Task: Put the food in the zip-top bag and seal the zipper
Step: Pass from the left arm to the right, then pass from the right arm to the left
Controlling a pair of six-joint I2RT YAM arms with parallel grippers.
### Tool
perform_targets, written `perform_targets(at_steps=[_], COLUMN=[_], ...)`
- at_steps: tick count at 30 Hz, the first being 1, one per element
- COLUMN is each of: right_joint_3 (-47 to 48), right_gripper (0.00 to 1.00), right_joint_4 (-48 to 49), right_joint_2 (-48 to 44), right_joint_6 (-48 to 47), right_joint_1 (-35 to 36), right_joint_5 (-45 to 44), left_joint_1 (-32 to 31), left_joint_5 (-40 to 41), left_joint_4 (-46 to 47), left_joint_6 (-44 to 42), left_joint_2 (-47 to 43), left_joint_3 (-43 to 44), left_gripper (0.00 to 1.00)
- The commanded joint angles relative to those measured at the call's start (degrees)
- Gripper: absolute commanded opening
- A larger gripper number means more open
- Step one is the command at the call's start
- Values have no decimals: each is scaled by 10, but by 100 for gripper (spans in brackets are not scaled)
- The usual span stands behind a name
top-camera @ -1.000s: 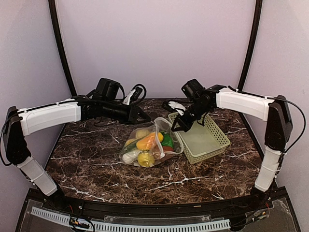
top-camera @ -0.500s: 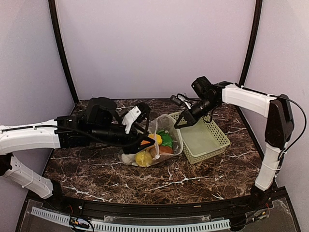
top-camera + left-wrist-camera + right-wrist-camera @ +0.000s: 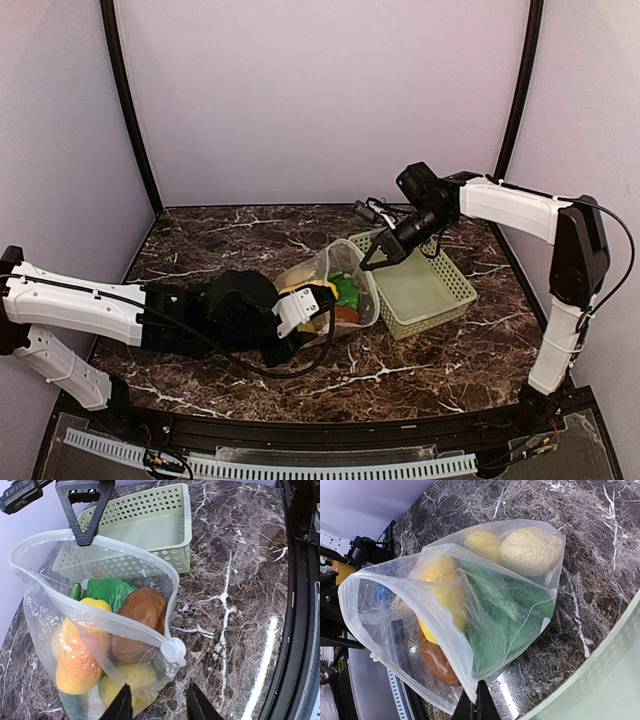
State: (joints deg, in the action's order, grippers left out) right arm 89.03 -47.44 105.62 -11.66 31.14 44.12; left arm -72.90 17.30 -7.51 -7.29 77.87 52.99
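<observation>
The zip-top bag (image 3: 45, 605) stands open-mouthed on the marble with the food inside: a green cabbage (image 3: 112, 591), a brown piece (image 3: 142, 611), an orange piece (image 3: 75, 660) and yellow pieces. Its zipper (image 3: 115, 623) runs along the near rim and ends in a round white slider (image 3: 173, 650). My left gripper (image 3: 159, 707) is open, well above the table just short of that slider corner, gripping nothing. My right gripper (image 3: 476, 702) is shut on the bag's far rim and holds it up (image 3: 372, 262). From the right wrist, cabbage (image 3: 505, 610) and a pale wrinkled piece (image 3: 530, 550) show through the plastic.
A light green slotted basket (image 3: 445, 295) sits to the right of the bag, touching it or nearly so, with nothing in it (image 3: 165, 527). The table's black front edge (image 3: 300, 605) runs close behind my left gripper.
My left arm swung from the back left round to the near side of the bag, came down a little and opened its jaws. My right gripper lifted the far rim slightly and has kept hold.
</observation>
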Motion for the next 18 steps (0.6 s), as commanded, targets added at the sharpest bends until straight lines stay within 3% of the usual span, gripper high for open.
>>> perform_targets(at_steps=[1, 8, 18], right_joint_3=[-6, -3, -4], right_gripper=[0, 0, 0], right_joint_4=[13, 12, 12], right_joint_2=[-18, -15, -18], right_joint_6=[2, 4, 4], right_joint_1=[1, 2, 2], right_joint_5=[14, 17, 14], left_joint_1=[-9, -19, -27], left_joint_5=[69, 65, 72], left_joint_4=[40, 115, 148], left_joint_6=[0, -12, -56], left_joint_2=[15, 24, 60], left_joint_3=[-21, -42, -37], left_gripper=[42, 51, 47])
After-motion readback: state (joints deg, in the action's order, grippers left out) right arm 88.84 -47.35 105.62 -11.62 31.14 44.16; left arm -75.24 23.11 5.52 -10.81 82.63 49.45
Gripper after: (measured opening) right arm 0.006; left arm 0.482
